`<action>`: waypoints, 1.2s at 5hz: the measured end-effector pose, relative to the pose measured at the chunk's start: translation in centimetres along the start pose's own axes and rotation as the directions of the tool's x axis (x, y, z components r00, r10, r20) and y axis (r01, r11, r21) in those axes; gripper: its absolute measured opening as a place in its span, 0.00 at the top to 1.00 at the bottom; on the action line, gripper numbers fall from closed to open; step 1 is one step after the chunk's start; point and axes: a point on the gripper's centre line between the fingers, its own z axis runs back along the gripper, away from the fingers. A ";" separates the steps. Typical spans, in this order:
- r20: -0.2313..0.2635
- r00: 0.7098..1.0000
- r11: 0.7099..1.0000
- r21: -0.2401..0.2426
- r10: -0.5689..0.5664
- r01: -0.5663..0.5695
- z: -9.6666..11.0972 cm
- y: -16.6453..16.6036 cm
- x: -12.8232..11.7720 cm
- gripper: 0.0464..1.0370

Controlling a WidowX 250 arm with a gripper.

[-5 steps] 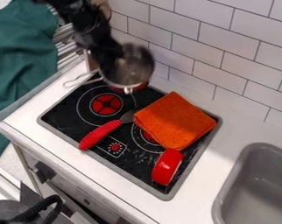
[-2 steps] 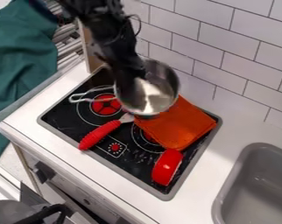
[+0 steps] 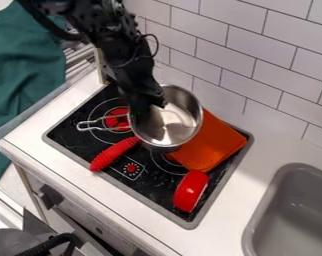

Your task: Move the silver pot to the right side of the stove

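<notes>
The gripper [image 3: 150,112] is at the left part of the silver pot [image 3: 178,120], its tips over the rim and inside the bowl. That pot is held above the middle of the stove [image 3: 78,142], partly covering the orange cloth's left side, with its wire handle pointing left over the left burner. Its opening faces up, somewhat toward the camera. Whether it touches the cloth below cannot be told.
An orange cloth [image 3: 217,144] lies on the stove's right part. A red-handled utensil [image 3: 114,153] lies near the front, and a red object [image 3: 190,191] at the front right. A tiled wall [image 3: 230,60] stands behind; a grey sink [image 3: 294,215] is at the right.
The arm and the silver pot have moved right and toward the front, from the stove's back left to its middle. In the last half second the pot has come slightly lower in view.
</notes>
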 end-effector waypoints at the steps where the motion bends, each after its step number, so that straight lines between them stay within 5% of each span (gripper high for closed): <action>1: 0.002 0.998 0.998 0.003 -0.064 0.064 -0.1 -2.0 1.2 0.99; 6: -0.075 0.991 0.994 -0.001 -0.112 0.112 -3.7 -3.9 2.9 0.99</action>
